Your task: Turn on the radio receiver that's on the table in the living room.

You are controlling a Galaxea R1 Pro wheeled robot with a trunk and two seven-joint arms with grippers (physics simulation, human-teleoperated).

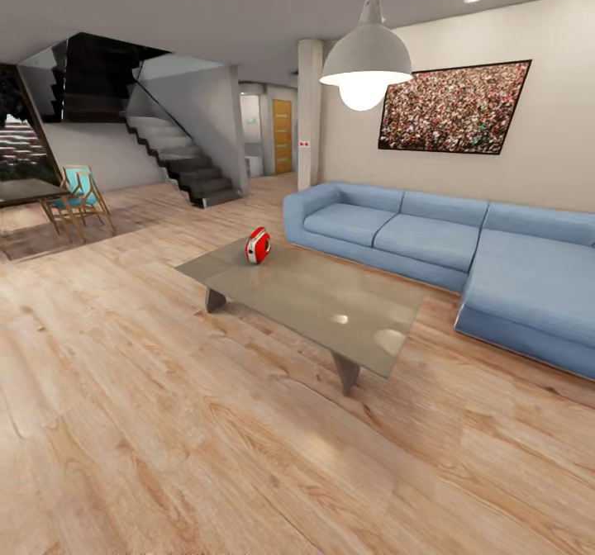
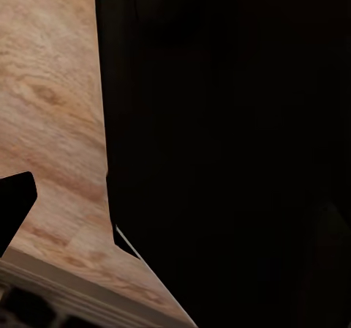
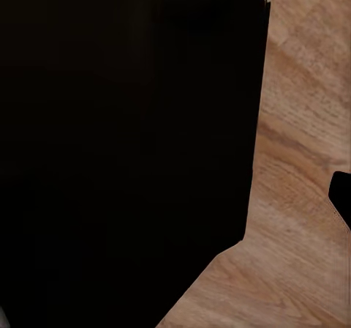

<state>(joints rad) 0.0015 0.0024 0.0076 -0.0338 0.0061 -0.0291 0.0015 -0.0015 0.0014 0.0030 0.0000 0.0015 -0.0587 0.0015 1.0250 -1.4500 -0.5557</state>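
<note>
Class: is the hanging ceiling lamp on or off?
On: the bulb of the ceiling lamp glows bright white under its grey shade.

A lit pendant lamp [image 1: 365, 64] hangs near the blue sofa, far from the dark staircase [image 1: 178, 158] and wooden chairs [image 1: 78, 200].

Open plank floor [image 1: 207, 439] fronts the table [image 1: 347, 324]; the sofa [image 1: 463, 249] blocks its far side.

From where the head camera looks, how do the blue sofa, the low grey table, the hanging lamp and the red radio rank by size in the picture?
1. Blue sofa
2. Low grey table
3. Hanging lamp, which may look oversized because it hangs near the camera
4. Red radio
</note>
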